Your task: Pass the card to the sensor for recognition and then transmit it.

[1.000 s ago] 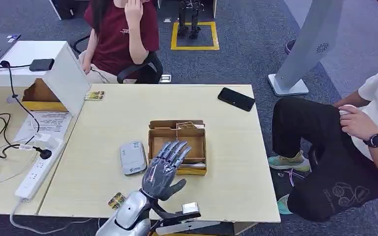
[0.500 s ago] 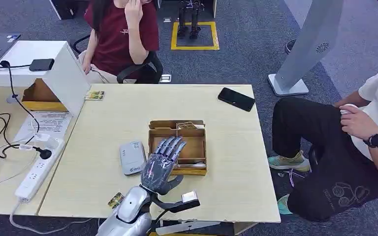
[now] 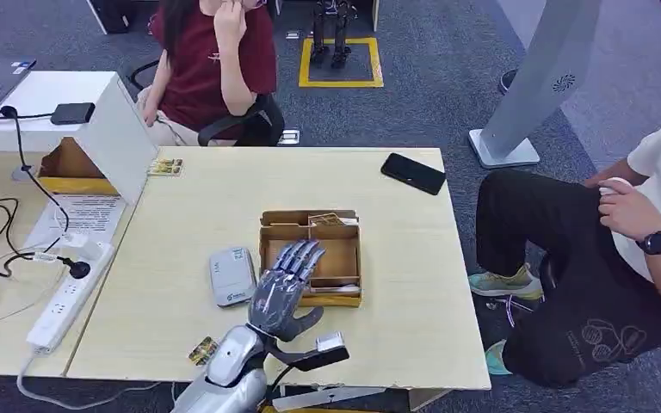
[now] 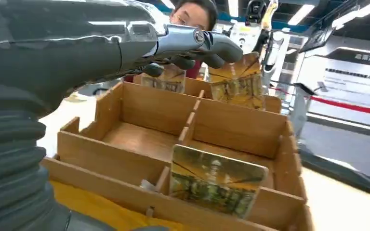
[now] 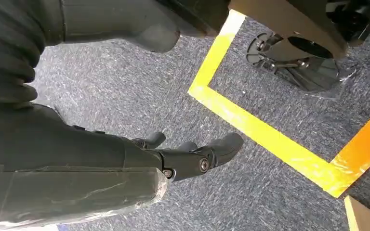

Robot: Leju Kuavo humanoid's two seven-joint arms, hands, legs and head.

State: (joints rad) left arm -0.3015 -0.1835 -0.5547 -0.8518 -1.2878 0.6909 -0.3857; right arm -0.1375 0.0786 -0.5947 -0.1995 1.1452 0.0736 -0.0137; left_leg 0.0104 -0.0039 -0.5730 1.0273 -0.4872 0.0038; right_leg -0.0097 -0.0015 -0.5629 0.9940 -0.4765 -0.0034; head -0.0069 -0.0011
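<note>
The left hand hovers over the near left part of the wooden box, fingers spread and holding nothing. Cards stand in the box's compartments: one card leans in the near compartment just below the hand, two more against the far wall. The grey sensor lies just left of the box. The right hand hangs over the carpet, fingers loosely apart, empty.

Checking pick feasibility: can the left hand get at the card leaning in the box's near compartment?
Probably yes. The left hand hovers open over the box, and nothing covers the card; only the low dividers stand near it.
</note>
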